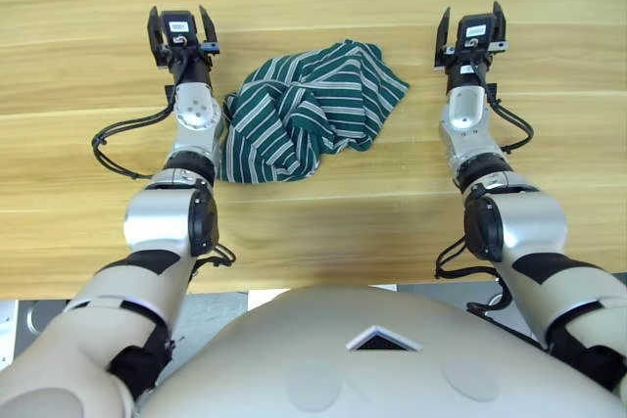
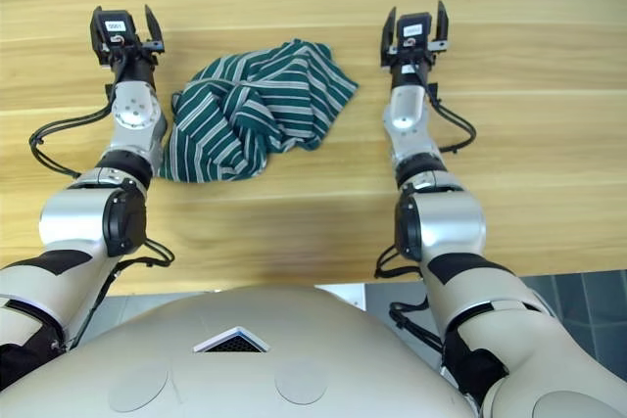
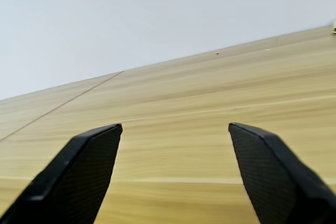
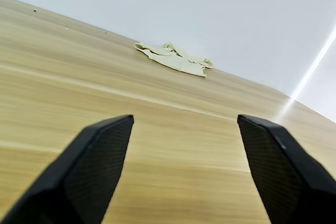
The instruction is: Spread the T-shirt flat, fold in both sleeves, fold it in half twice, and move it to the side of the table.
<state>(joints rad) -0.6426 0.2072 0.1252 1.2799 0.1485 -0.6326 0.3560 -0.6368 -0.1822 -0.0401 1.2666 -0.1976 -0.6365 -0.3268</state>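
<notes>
The T-shirt (image 1: pixel 309 110), green with white stripes, is seen crumpled in a heap on the tabletop (image 1: pixel 392 222), not yet spread. Its long axis is judged to run diagonally, from near-left to far-right. It lies between the two arms. Its near-left end is pressed close against the left forearm, and its far-right corner is just beside the right wrist.

The left end effector (image 1: pixel 179 17) and the right end effector (image 1: pixel 470 15) are both held released, fingers spread wide with nothing between them, and are pointed far, past the heap. The shirt therefore lies nearer and inward of each. Neither is clearly the closer. A pale cloth (image 4: pixel 173 59) is left far off.
</notes>
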